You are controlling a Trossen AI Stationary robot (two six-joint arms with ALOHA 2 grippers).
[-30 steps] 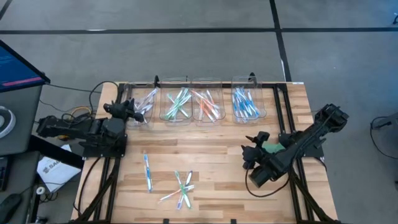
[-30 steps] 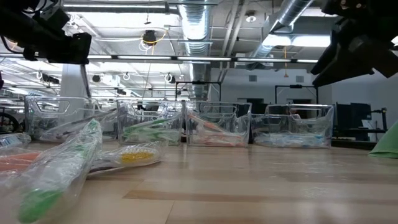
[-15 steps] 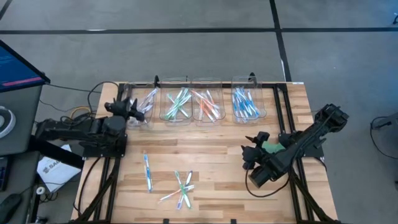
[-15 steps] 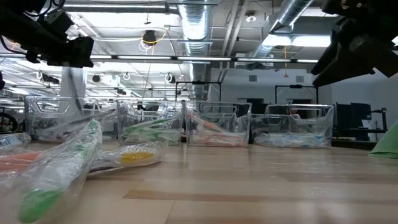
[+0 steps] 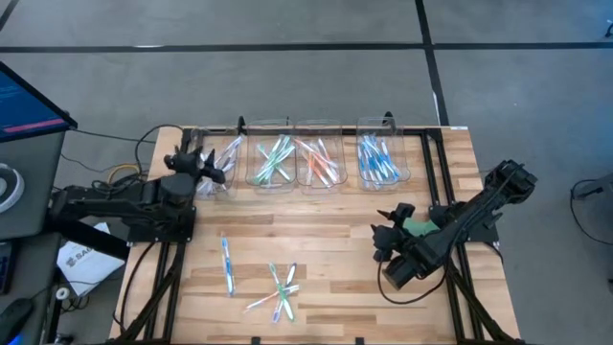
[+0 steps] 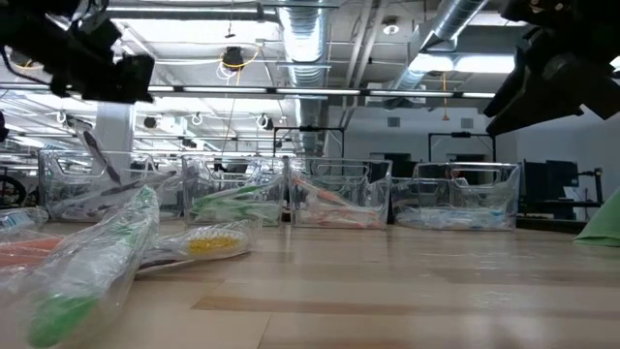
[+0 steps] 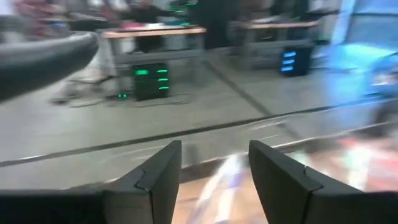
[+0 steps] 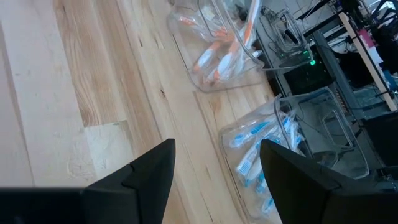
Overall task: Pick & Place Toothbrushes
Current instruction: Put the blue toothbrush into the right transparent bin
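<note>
The left gripper (image 5: 205, 170) is hovering over the leftmost clear plastic bin (image 5: 222, 165) at the table's far edge, fingers (image 7: 158, 174) parted and empty. A second ago they were nearly closed; a purple-accented toothbrush (image 6: 101, 157) is now tilting inside that bin. The right gripper (image 5: 391, 217) is waiting open over the wooden table (image 5: 326, 240). Loose wrapped toothbrushes (image 5: 278, 290) are lying near the front edge.
</note>
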